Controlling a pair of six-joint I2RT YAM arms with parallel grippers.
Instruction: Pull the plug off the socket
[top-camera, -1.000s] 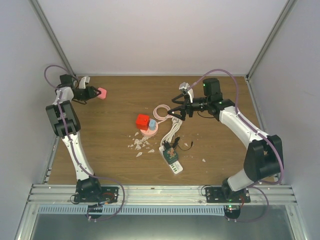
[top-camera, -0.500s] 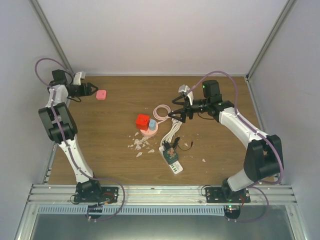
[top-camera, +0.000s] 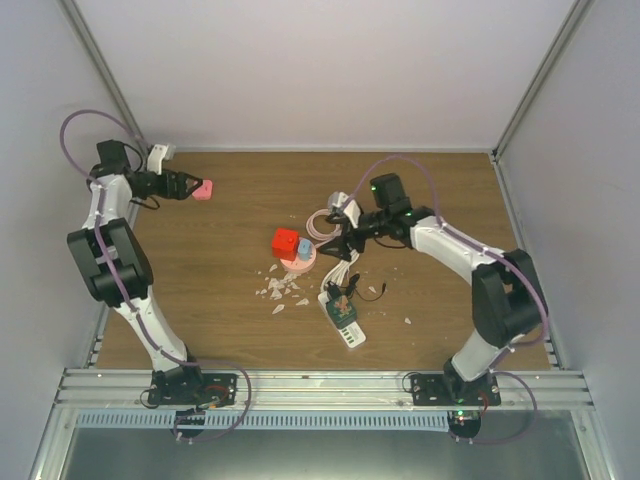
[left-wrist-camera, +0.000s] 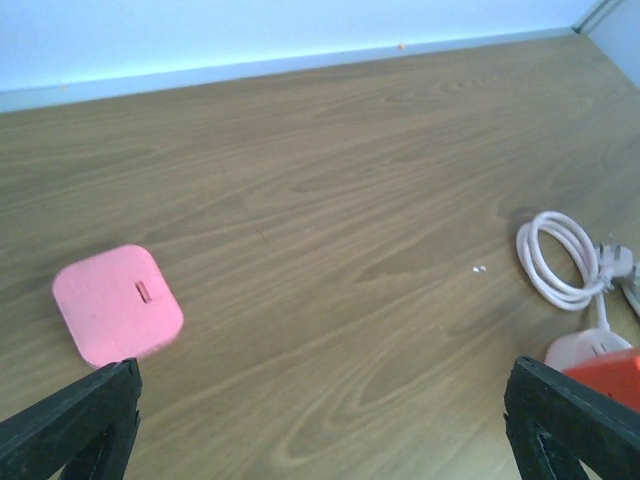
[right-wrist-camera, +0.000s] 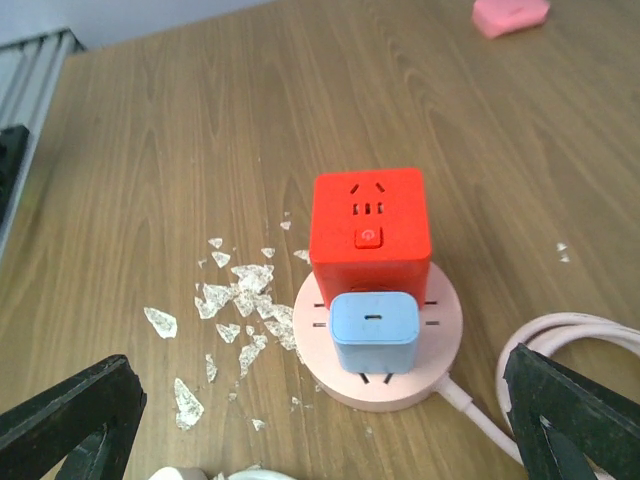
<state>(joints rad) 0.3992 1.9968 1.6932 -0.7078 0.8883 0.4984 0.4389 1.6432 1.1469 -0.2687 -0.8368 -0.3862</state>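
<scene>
Risk: round pink socket (right-wrist-camera: 440, 335) looks loose on the table (right-wrist-camera: 600, 160), so lifting the blue plug (right-wrist-camera: 375, 330) may drag the whole stack, or the jaws may clip the red cube adapter (right-wrist-camera: 370, 225) touching behind it. Plug sits seated on the socket, mid-table. Right gripper (right-wrist-camera: 320, 410) wide, empty, near it; left gripper (left-wrist-camera: 320, 400) wide, empty, by the pink square block (left-wrist-camera: 117, 303).

We see a brown wooden table (top-camera: 260, 190) closed in by plain white walls, the back wall (top-camera: 320, 70) at 12 o'clock, the left wall (top-camera: 30, 300) at 9 and the right wall (top-camera: 600, 220) at 3, with grey metal posts (top-camera: 105, 75) at 11 and 1 o'clock and a metal rail (top-camera: 320, 385) at 6 o'clock.
</scene>
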